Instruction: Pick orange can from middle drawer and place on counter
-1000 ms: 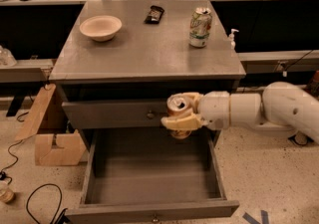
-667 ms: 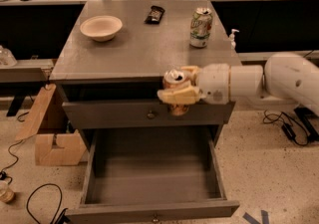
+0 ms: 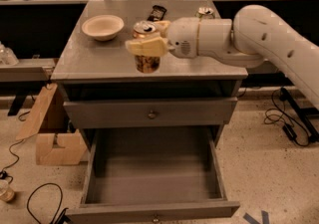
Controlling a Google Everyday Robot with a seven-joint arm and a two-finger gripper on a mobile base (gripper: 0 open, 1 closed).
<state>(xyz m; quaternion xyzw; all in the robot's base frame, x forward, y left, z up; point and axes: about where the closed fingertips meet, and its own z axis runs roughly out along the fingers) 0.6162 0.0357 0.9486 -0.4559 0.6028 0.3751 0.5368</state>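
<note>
Orange can [image 3: 147,62] clamped between tool [image 3: 148,39] fingers, at counter [image 3: 89,61] front edge.

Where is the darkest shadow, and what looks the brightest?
In the camera view, the darkest shadow fills the gap under the counter, above the upper drawer front; the open middle drawer gets dimmer towards its back; the white arm looks brightest, its pincer shut on the orange can over the counter.

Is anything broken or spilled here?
Nothing is spilled or broken. The only odd bit is the drawer, hanging wide open. The gripper holds the orange can upright at the front of the counter.
</note>
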